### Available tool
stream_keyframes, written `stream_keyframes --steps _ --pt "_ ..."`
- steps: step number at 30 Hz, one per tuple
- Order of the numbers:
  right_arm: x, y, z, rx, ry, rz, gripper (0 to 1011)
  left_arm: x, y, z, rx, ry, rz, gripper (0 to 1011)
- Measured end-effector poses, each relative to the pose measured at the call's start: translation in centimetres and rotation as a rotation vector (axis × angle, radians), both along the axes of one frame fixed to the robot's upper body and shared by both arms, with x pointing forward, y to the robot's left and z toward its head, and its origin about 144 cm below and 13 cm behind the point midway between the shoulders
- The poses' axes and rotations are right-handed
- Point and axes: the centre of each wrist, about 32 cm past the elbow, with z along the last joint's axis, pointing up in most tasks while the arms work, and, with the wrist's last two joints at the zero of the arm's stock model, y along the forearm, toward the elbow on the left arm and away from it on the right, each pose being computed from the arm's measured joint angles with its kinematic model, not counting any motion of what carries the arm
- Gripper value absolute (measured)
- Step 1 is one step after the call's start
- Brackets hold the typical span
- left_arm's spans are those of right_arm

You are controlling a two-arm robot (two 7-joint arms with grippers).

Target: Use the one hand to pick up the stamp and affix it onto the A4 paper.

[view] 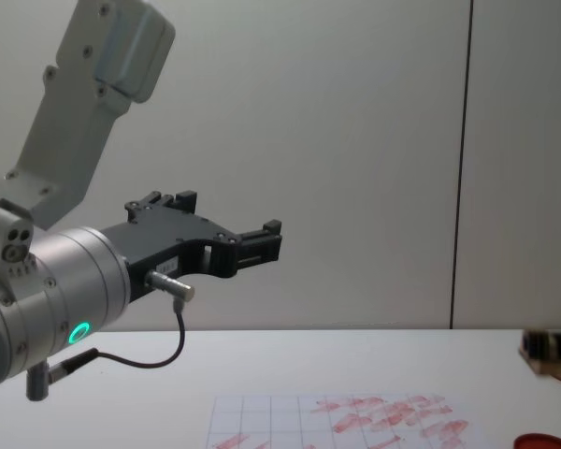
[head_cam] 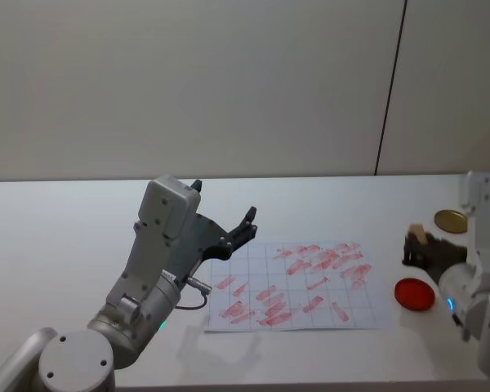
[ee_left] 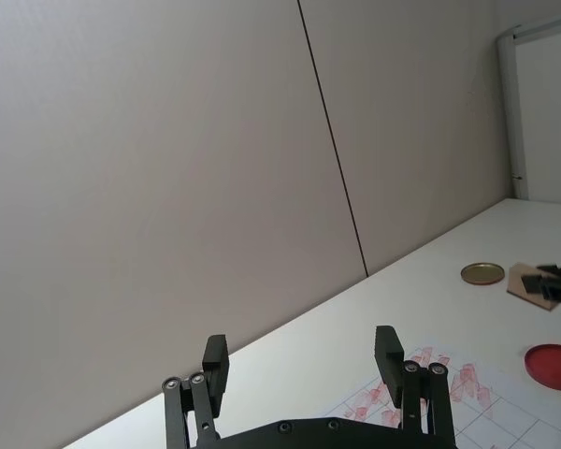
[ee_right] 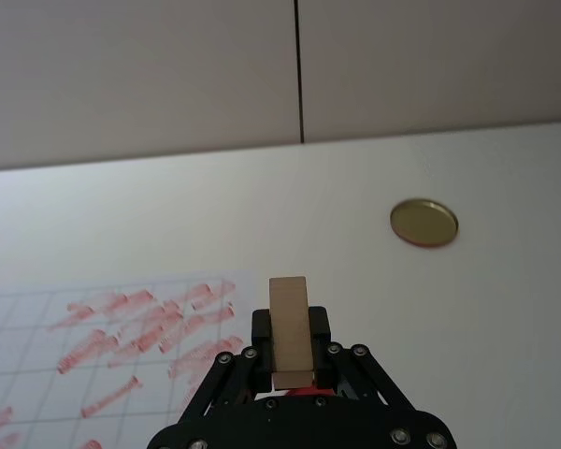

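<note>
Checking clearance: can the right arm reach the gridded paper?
Probably yes: the right tool, holding the small tan wooden stamp, has bare table between it and the red-smeared white gridded paper.

Left arm [head_cam: 155,253] pale grey, silver wrist [view: 79,276] w/ green ring light [view: 78,331], blk cable [view: 164,360]; blk screw-studded pincer [ee_left: 302,348].

My right gripper [head_cam: 416,248] is clamped on the stamp [ee_right: 289,323], which stands upright between my fingers. Well off to its left and higher, my left gripper [ee_left: 302,363] hangs on a raised arm, fingers spread wide.
</note>
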Motion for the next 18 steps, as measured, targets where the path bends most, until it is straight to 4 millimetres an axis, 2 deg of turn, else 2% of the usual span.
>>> stream_keyframes --steps 9,18 --pt "-0.6 0.8 3.0 0.002 -0.073 0.055 218 0.0 0.0 0.0 0.000 0.000 0.000 993" --pt "-1.1 2.2 3.5 -0.001 -0.059 0.133 218 0.0 0.0 0.0 0.000 0.000 0.000 993"
